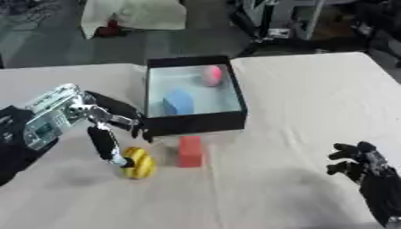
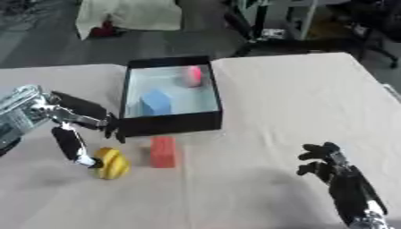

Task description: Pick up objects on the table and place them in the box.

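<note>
A yellow ridged object [image 1: 139,163] lies on the white tablecloth in front of the black box [image 1: 196,124]. Just right of it a red block [image 1: 189,151] stands close to the box's front wall. Inside the box are a blue block [image 1: 179,102] and a pink ball [image 1: 211,75]. My left hand [image 1: 98,117] hovers left of the box, open; one straight finger reaches down to the yellow object's left edge, another points at the box's front corner. My right hand [image 2: 325,164] hovers at the lower right, fingers relaxed and up, holding nothing.
The table's far edge runs just behind the box. Beyond it on the floor lie a white cloth [image 1: 133,15] and metal equipment frames [image 1: 286,20]. The tablecloth stretches bare to the right of the box.
</note>
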### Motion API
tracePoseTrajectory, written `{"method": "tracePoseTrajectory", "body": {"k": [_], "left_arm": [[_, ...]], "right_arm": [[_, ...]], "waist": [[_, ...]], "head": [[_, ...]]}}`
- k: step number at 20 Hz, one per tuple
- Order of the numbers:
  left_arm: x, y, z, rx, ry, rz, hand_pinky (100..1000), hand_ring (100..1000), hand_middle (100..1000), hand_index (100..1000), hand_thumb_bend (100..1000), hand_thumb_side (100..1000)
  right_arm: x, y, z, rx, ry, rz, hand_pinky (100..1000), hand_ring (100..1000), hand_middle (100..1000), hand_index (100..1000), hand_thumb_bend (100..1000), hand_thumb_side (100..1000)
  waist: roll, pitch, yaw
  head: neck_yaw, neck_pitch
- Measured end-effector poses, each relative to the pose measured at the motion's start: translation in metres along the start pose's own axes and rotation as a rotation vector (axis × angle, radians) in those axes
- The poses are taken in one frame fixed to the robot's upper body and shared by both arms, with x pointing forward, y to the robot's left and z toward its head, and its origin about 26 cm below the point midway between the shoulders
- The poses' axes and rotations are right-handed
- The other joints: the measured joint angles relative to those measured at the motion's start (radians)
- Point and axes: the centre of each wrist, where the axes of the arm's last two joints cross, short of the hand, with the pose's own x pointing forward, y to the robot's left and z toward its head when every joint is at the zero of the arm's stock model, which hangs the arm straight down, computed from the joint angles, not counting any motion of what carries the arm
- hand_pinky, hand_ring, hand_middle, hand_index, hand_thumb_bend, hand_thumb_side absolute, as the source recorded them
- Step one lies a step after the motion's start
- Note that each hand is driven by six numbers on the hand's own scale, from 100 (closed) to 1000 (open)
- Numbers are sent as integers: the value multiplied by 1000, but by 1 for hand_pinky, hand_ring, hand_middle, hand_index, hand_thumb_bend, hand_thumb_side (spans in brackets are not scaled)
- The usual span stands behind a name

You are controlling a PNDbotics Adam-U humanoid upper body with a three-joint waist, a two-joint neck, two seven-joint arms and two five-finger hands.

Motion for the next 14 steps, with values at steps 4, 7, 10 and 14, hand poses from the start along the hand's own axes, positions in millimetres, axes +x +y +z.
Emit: {"method": "tracePoseTrajectory", "body": {"k": [4,7,10,14], "left_arm": [[-3,-3,-2,-4,12,-4,771,729,762,848,355,349],[-3,-10,-7,-21,17,-22,761,705,739,829,324,295],[-5,-13,-8,-19,35,-51,722,649,677,782,242,192],[-10,-17,-8,-11,55,-73,659,563,573,696,217,144]], "right_arm": [[0,0,0,0,0,0,745,516,601,762,100,1000],[0,0,0,0,0,0,745,516,601,762,100,1000],[0,0,0,0,0,0,745,516,601,762,100,1000],[0,0,0,0,0,0,745,516,602,762,100,1000]], "waist": [[0,0,0],[0,0,-2],[0,0,-2],[0,0,-2]], "head": [[0,0],[0,0],[-1,0],[-2,0]]}}
